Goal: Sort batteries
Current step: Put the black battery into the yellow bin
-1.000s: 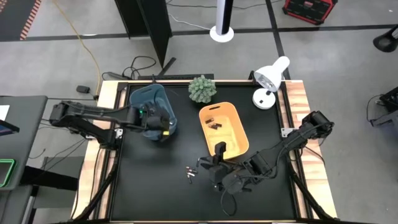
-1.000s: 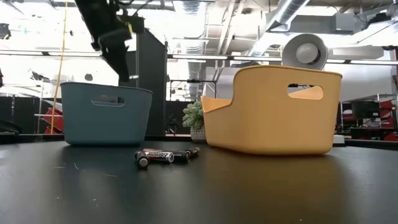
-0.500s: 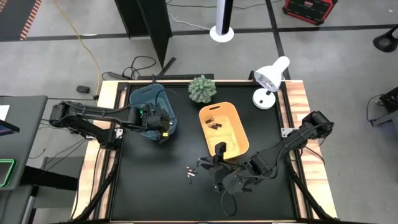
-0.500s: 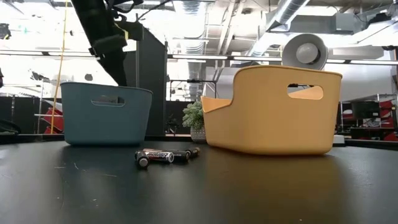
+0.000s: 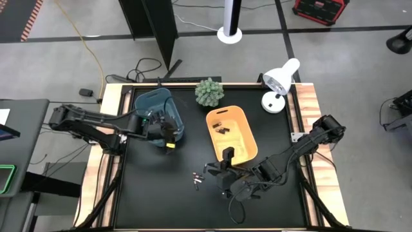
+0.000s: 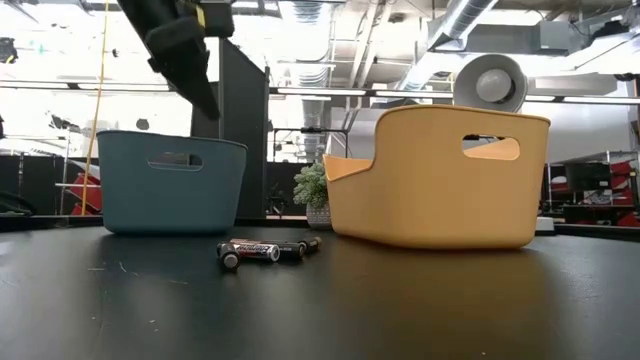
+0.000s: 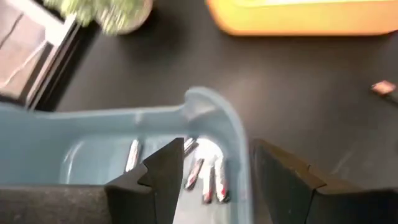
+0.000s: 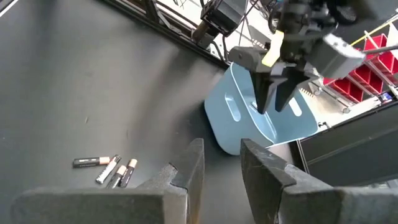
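— Four batteries (image 5: pixel 197 178) lie on the table, between the blue bin (image 5: pixel 159 116) and the right gripper (image 5: pixel 224 173)?
— Yes. More lie inside the blue bin; the left gripper (image 7: pixel 214 180) is above it, fingers apart, empty. Right fingers: apart, holding nothing.

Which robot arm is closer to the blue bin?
The left one. Its tool hangs right over the blue bin, at its rim. The right tool is far off, near the loose batteries by the yellow bin.
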